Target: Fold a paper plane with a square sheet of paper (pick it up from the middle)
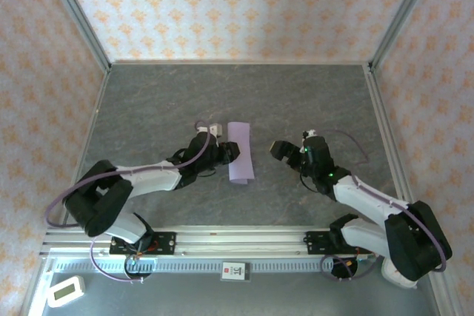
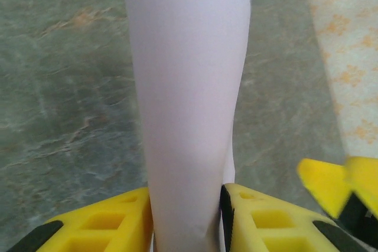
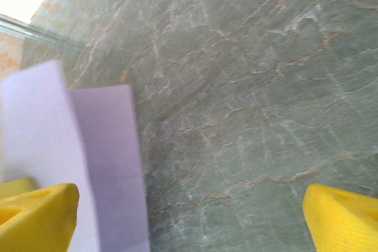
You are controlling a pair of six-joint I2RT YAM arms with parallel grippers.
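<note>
I see the square sheet of paper [image 1: 241, 155] at mid-table, doubled into a narrow strip. That looks like only the first fold, with nose and wings yet to make. My left gripper [image 1: 228, 152] pinches its left edge. My right gripper [image 1: 281, 150] gapes wide just right of it, empty.

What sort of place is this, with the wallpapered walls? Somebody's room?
Probably a robot test booth, not a home: a left arm and right arm bolted to a metal rail, a sheet of paper at a grey table, patterned panels in metal framing.
</note>
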